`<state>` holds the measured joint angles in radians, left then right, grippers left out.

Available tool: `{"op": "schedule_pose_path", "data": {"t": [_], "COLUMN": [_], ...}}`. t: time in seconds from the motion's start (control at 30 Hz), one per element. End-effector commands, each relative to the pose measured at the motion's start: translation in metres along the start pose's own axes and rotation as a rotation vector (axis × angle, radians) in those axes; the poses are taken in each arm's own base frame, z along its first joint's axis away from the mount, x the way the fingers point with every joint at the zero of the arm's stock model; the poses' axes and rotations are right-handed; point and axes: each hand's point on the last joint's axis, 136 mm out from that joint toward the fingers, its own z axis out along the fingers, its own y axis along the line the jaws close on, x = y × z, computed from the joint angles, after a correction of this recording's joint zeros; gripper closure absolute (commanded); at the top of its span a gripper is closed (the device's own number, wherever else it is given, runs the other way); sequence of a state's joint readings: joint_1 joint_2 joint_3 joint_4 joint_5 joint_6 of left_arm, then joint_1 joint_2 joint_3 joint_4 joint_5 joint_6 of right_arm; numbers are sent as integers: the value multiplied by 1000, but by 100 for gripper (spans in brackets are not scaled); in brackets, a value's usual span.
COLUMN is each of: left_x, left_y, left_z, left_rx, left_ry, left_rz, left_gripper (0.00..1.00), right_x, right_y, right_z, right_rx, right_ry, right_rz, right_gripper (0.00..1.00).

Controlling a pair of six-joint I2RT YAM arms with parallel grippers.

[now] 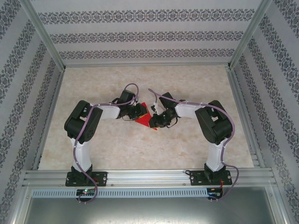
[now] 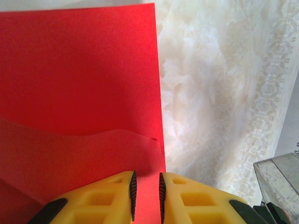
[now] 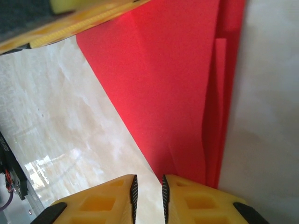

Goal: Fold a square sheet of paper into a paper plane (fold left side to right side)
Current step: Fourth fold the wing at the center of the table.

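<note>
Red paper [image 1: 144, 117] beneath left jaws, edge beside right jaws, both slightly parted

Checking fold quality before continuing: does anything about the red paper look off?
On the red paper, the folded-over flap near the left gripper has a wavy, uncreased edge; its stacked edges look staggered in the right wrist view.

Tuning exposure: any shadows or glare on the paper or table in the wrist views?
Left wrist: a soft shadow band crosses the red paper; the table looks washed out. Right wrist: a glare patch on the table, lower left; the paper's creases are faint.
</note>
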<state>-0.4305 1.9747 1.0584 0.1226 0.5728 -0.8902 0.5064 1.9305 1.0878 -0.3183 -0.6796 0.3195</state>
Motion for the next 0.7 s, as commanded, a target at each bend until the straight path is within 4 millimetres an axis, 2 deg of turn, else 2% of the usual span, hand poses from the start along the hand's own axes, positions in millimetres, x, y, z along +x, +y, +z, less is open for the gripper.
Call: {"op": "schedule_pose_path", "data": {"t": [0.0,0.23,0.43,0.67], "left_x": [24,24,23,22], "left_y": [38,39,38,39], "left_z": [5,5,5,5], "left_rx": [-125,-130,-132,-134], "left_ry": [54,56,56,54], "left_rz": [-44,-44,-41,-44], "left_gripper": [76,76,76,76], "right_x": [16,39,53,57], "right_y": [-14,-32,-44,-43], "right_z": [-1,0,-12,-33], "right_rx": [29,62,80,86], "right_ry": [38,80,76,56], "right_rz": [59,125,178,185], "right_gripper": [77,79,83,88]}}
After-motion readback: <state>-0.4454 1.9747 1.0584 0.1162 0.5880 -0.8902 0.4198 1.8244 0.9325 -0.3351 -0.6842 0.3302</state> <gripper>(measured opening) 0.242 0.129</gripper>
